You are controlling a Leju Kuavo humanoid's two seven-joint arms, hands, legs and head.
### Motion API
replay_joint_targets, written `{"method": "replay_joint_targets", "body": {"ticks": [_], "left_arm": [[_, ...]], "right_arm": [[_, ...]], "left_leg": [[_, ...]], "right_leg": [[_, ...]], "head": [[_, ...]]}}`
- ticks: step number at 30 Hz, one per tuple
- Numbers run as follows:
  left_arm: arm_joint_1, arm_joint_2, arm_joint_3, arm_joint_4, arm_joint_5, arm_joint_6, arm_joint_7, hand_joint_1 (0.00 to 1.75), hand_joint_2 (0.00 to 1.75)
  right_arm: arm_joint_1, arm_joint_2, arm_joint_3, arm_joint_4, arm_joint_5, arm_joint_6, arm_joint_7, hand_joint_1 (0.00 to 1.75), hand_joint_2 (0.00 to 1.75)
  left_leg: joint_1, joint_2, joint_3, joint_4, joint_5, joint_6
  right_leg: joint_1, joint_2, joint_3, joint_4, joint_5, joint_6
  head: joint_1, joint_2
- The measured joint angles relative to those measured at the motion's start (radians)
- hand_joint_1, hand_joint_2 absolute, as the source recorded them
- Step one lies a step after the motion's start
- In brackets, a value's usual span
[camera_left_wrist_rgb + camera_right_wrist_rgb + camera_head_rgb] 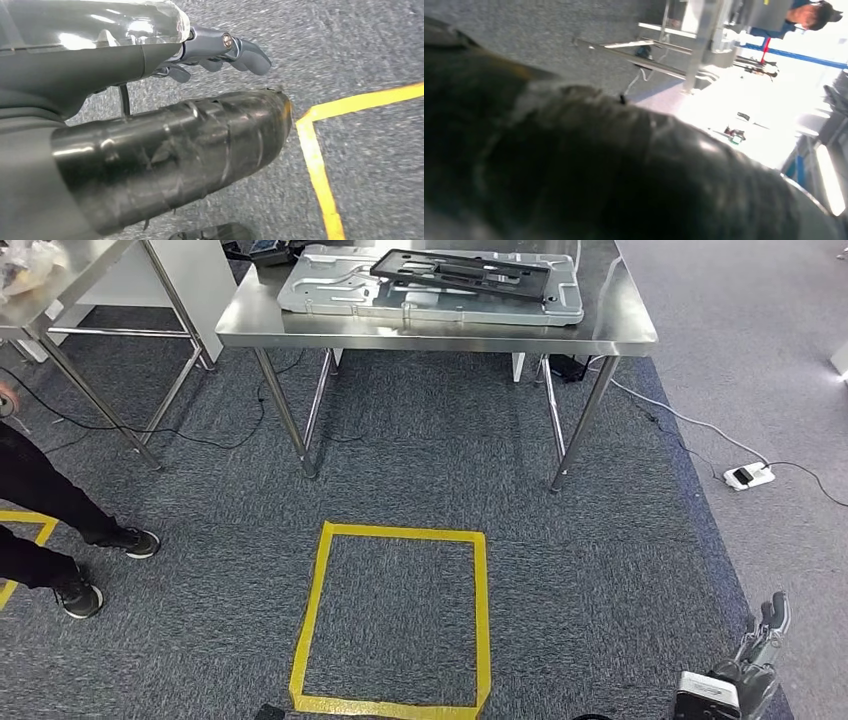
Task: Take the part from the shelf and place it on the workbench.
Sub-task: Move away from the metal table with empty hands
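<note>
Ahead, black frame part [462, 276] lying flat on silver metal panel [330, 285] atop steel worktop [620, 330]. Right robot hand [757, 648] low over carpet, fingers extended, empty. Left robot hand [220, 50] loosely curled, holding nothing.

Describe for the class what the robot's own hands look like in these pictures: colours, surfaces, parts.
The right hand has dark grey metallic fingers above a pale box-like wrist block. The left hand has glossy silver-grey fingers with a visible screw, a shiny silver cover and a thick thumb wrapped in glossy black tape.
</note>
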Motion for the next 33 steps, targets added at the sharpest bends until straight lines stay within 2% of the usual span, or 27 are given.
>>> {"method": "replay_joint_targets", "body": {"ticks": [1,2,3,5,6,7,8,10,11,12,13,14,15,17,18,20,22,23,24,26,27,28,29,31,32,33], "left_arm": [[-0.001,0.0,0.0,0.0,0.0,0.0,0.0,0.0,0.0],[-0.002,0.0,0.0,0.0,-0.001,0.0,0.0,0.0,0.0],[-0.003,0.0,0.001,0.0,-0.001,0.0,0.0,0.0,0.0],[-0.001,0.0,0.003,0.0,-0.002,0.0,0.001,0.0,0.0],[0.0,0.0,0.005,0.0,-0.002,0.0,0.001,0.0,0.0],[0.0,0.0,0.006,0.0,-0.002,0.0,0.001,0.0,0.0],[0.0,0.0,0.007,0.0,-0.002,0.0,0.001,0.0,0.0],[-0.001,0.0,0.01,0.0,-0.003,0.0,0.001,0.0,0.0],[-0.001,0.0,0.012,0.0,-0.003,0.0,0.001,0.0,0.0],[0.0,0.0,0.012,0.0,-0.003,-0.001,0.0,0.0,0.0],[0.0,0.0,0.013,0.0,-0.003,-0.001,0.0,0.0,0.0],[0.001,0.0,0.013,0.0,-0.003,-0.001,-0.001,0.0,0.0],[0.001,-0.001,0.014,0.0,-0.003,-0.001,-0.002,0.0,0.0],[0.001,-0.003,0.014,0.0,-0.003,0.0,-0.003,0.0,0.0],[0.0,-0.004,0.014,0.0,-0.003,0.0,-0.003,0.0,0.0],[0.0,-0.005,0.015,0.0,-0.003,0.0,-0.003,0.0,0.0],[0.001,-0.006,0.015,0.0,-0.003,0.0,-0.003,0.0,0.0],[0.001,-0.006,0.015,0.0,-0.003,0.0,-0.003,0.0,0.0],[0.001,-0.006,0.015,0.0,-0.003,0.001,-0.003,0.0,0.0],[0.001,-0.006,0.018,0.0,-0.003,0.001,-0.002,0.0,0.0],[0.002,-0.006,0.019,0.0,-0.003,0.001,-0.002,0.0,0.0],[0.002,-0.006,0.02,0.0,-0.003,0.0,-0.002,0.0,0.0],[0.003,-0.006,0.021,0.0,-0.003,0.0,-0.001,0.0,0.0],[0.005,-0.006,0.022,0.0,-0.003,0.0,-0.001,0.0,0.0],[0.005,-0.006,0.023,0.0,-0.002,0.0,-0.001,0.0,0.0],[0.005,-0.005,0.025,0.0,-0.002,0.0,-0.001,0.0,0.0]], "right_arm": [[-0.003,0.006,-0.013,0.011,-0.003,0.013,-0.006,0.0,0.0],[-0.007,0.012,-0.028,0.024,-0.004,0.029,-0.012,0.0,0.0],[-0.013,0.02,-0.047,0.039,-0.005,0.047,-0.018,0.0,0.0],[-0.025,0.036,-0.09,0.074,-0.003,0.087,-0.029,0.0,0.0],[-0.03,0.043,-0.113,0.093,-0.001,0.106,-0.034,0.0,0.0],[-0.035,0.051,-0.136,0.112,0.001,0.124,-0.039,0.0,0.0],[-0.041,0.057,-0.159,0.133,0.003,0.141,-0.042,0.0,0.0],[-0.058,0.069,-0.209,0.182,0.006,0.173,-0.045,0.0,0.0],[-0.068,0.075,-0.236,0.209,0.008,0.188,-0.046,0.0,0.0],[-0.076,0.08,-0.264,0.238,0.009,0.203,-0.046,0.0,0.0],[-0.084,0.085,-0.291,0.265,0.009,0.218,-0.046,0.0,0.0],[-0.093,0.089,-0.316,0.294,0.009,0.233,-0.046,0.0,0.0],[-0.104,0.092,-0.341,0.324,0.01,0.247,-0.046,0.0,0.0],[-0.13,0.097,-0.392,0.383,0.014,0.266,-0.046,0.0,0.0],[-0.141,0.099,-0.417,0.412,0.017,0.271,-0.046,0.0,0.0],[-0.154,0.102,-0.457,0.462,0.023,0.273,-0.047,0.0,0.0],[-0.167,0.105,-0.485,0.501,0.031,0.277,-0.048,0.0,0.0],[-0.178,0.105,-0.499,0.526,0.037,0.282,-0.048,0.0,0.0],[-0.191,0.106,-0.517,0.558,0.046,0.287,-0.048,0.0,0.0],[-0.215,0.105,-0.565,0.641,0.064,0.293,-0.048,0.0,0.0],[-0.224,0.105,-0.59,0.684,0.071,0.292,-0.047,0.0,0.0],[-0.232,0.103,-0.613,0.723,0.076,0.291,-0.047,0.0,0.0],[-0.239,0.101,-0.634,0.76,0.079,0.289,-0.047,0.0,0.0],[-0.252,0.095,-0.665,0.823,0.083,0.287,-0.047,0.0,0.0],[-0.258,0.092,-0.676,0.85,0.084,0.285,-0.047,0.0,0.0],[-0.265,0.089,-0.685,0.875,0.084,0.281,-0.047,0.0,0.0]], "left_leg": [[-0.001,-0.001,0.05,-0.073,0.01,0.002],[-0.003,-0.002,0.085,-0.129,0.01,0.007],[-0.005,-0.004,0.102,-0.164,0.005,0.011],[-0.007,-0.005,0.097,-0.177,0.009,0.024],[-0.006,-0.003,0.091,-0.18,0.016,0.032],[-0.005,-0.001,0.084,-0.182,0.025,0.042],[-0.003,0.001,0.077,-0.184,0.034,0.051],[-0.005,0.004,0.057,-0.182,0.049,0.061],[-0.007,0.004,0.045,-0.18,0.056,0.063],[-0.009,0.005,0.034,-0.177,0.061,0.064],[-0.01,0.005,0.023,-0.174,0.066,0.064],[-0.011,0.005,0.014,-0.171,0.071,0.062],[-0.012,0.005,0.007,-0.168,0.075,0.061],[-0.016,0.005,-0.001,-0.164,0.083,0.055],[-0.017,0.005,-0.003,-0.163,0.087,0.05],[-0.018,0.005,-0.004,-0.163,0.095,0.04],[-0.016,0.003,-0.012,-0.149,0.083,0.028],[-0.015,0.002,-0.025,-0.12,0.059,0.023],[-0.013,0.001,-0.046,-0.07,0.024,0.018],[-0.01,0.0,-0.096,0.06,-0.046,0.009],[-0.008,0.0,-0.11,0.105,-0.059,0.006],[-0.006,0.0,-0.109,0.115,-0.053,0.004],[-0.005,0.0,-0.088,0.085,-0.029,0.003],[-0.001,-0.006,-0.011,-0.047,0.027,0.006],[-0.001,-0.012,0.022,-0.105,0.044,0.009],[-0.002,-0.017,0.041,-0.141,0.05,0.012]], "right_leg": [[0.001,0.0,-0.01,0.008,0.004,0.005],[0.001,0.0,-0.018,0.014,0.009,0.01],[0.002,0.0,-0.023,0.017,0.015,0.016],[0.002,0.0,-0.029,0.016,0.029,0.029],[0.001,0.001,-0.032,0.019,0.026,0.034],[0.0,0.003,-0.039,0.032,0.01,0.039],[0.0,0.005,-0.051,0.063,-0.023,0.043],[-0.002,0.007,-0.089,0.18,-0.113,0.05],[-0.002,0.007,-0.105,0.242,-0.142,0.053],[-0.002,0.007,-0.111,0.283,-0.149,0.055],[-0.002,0.007,-0.101,0.29,-0.135,0.054],[-0.002,0.007,-0.071,0.258,-0.108,0.052],[-0.001,0.007,-0.023,0.191,-0.081,0.046],[0.005,0.006,0.069,0.047,-0.062,0.034],[0.008,0.006,0.094,0.002,-0.064,0.028],[0.01,0.006,0.098,-0.019,-0.065,0.02],[0.005,0.006,0.094,-0.027,-0.054,0.005],[0.002,0.006,0.091,-0.032,-0.047,-0.003],[0.0,0.007,0.087,-0.034,-0.041,-0.009],[0.001,0.008,0.076,-0.032,-0.035,-0.012],[0.001,0.009,0.071,-0.029,-0.033,-0.012],[0.001,0.01,0.067,-0.026,-0.032,-0.011],[0.001,0.012,0.063,-0.021,-0.032,-0.01],[0.0,0.018,0.056,-0.011,-0.033,-0.006],[0.0,0.022,0.052,-0.006,-0.034,-0.002],[0.001,0.026,0.048,-0.003,-0.033,0.004]], "head": [[0.0,0.0],[0.0,0.0],[0.0,0.0],[0.001,0.0],[0.001,0.0],[0.002,0.0],[0.002,0.0],[0.002,0.0],[0.001,0.0],[0.001,0.0],[0.001,0.0],[0.001,0.0],[0.001,0.0],[0.001,0.0],[0.001,0.0],[0.001,0.0],[0.001,0.0],[0.0,0.0],[0.0,0.0],[0.0,0.0],[0.0,0.0],[0.0,0.0],[0.0,0.0],[0.0,0.0],[0.0,0.0],[0.0,0.0]]}}
